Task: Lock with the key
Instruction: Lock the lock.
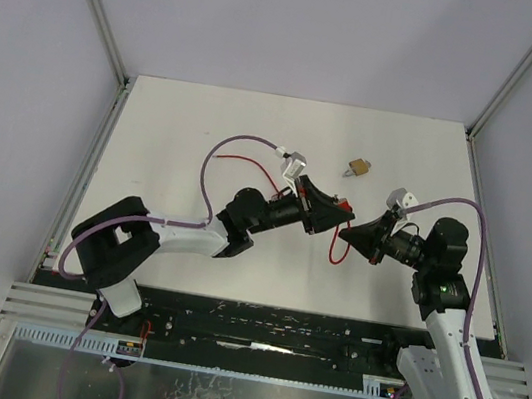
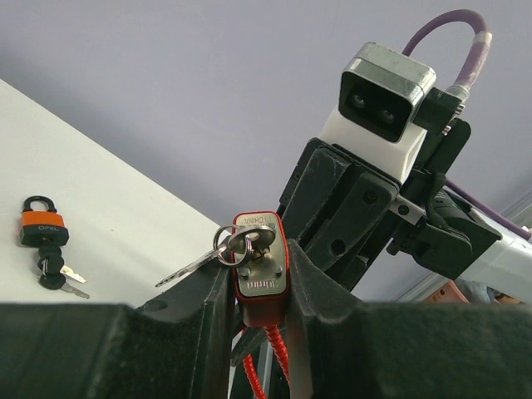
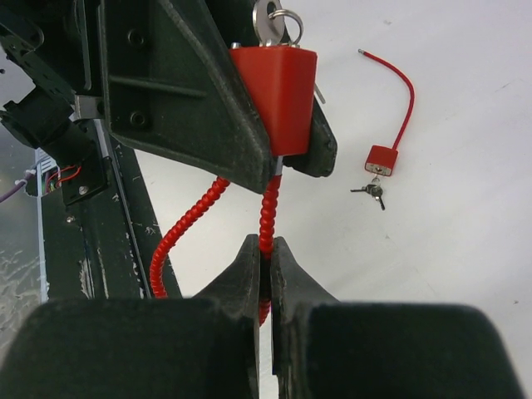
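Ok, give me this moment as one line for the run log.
left gripper: shut on red cable padlock, key in it | right gripper: shut on coiled cable | aside: orange padlock, untouched

Clamped in the dark padded jaws of the left gripper [image 2: 259, 299]: a red-cased padlock with silver face [image 2: 259, 264], silver key ring [image 2: 233, 247] at its left side, red coiled cable [image 2: 281, 353] trailing below. Close behind, the black right arm [image 2: 349, 208] with grey-and-white camera [image 2: 384, 91]. Right of centre toward the back of the white table [image 2: 125, 199], an orange-and-black padlock [image 2: 41, 224] with small keys [image 2: 56, 277].
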